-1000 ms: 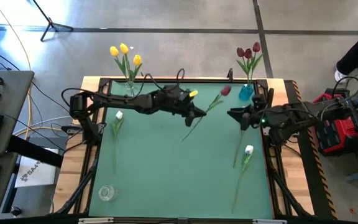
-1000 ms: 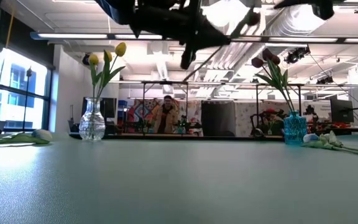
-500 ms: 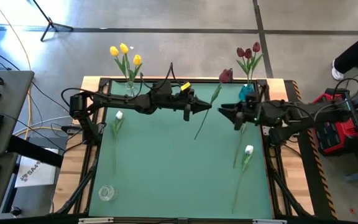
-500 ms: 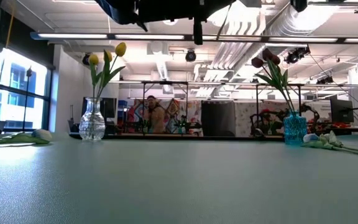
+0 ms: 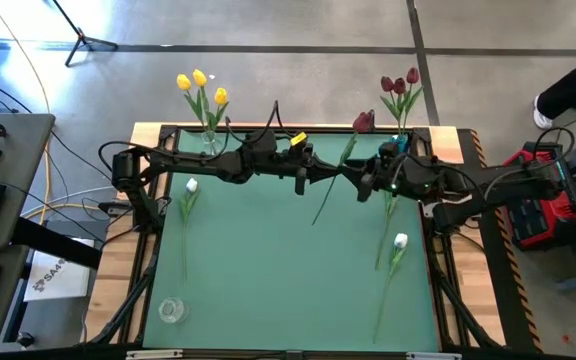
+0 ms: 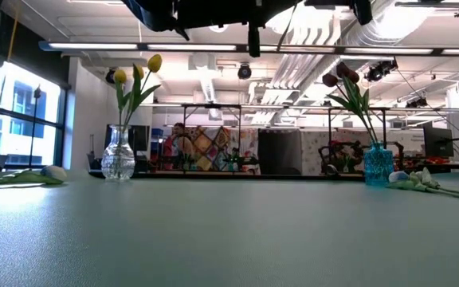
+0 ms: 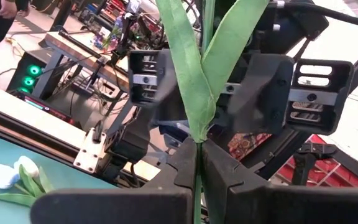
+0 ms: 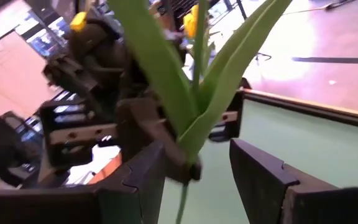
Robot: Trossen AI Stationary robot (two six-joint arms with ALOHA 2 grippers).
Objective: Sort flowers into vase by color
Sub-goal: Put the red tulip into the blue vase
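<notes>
A dark red tulip (image 5: 364, 121) on a long green stem is held above the middle of the table. My left gripper (image 5: 330, 174) reaches in from the left and is shut on that stem. My right gripper (image 5: 358, 180) comes from the right and is open, with its fingers (image 8: 146, 169) on either side of the same stem (image 8: 184, 198), just under the leaves. Yellow tulips (image 5: 201, 88) stand in a clear vase (image 5: 211, 143) at the far left. Red tulips (image 5: 400, 86) stand in a blue vase (image 5: 396, 148) at the far right. My left gripper pinches the red tulip's stem (image 7: 197, 149) between its two fingers, just below where the leaves fork. The fingers come level from the table's left and lie across the stem. The tulip is lifted clear of the table, head up, its lower stem (image 5: 318, 212) hanging free.
White tulips lie on the table: one near the left edge (image 5: 189, 190) and two along the right side (image 5: 399, 242). A small clear vase (image 5: 172, 310) stands at the near left corner. The green table's middle (image 5: 268, 270) is bare.
My left gripper has swung toward the far edge and turned, and the red tulip has gone from slanting low to head-up and higher. My right gripper has moved toward the table's left until its open fingers stand on either side of the stem.
</notes>
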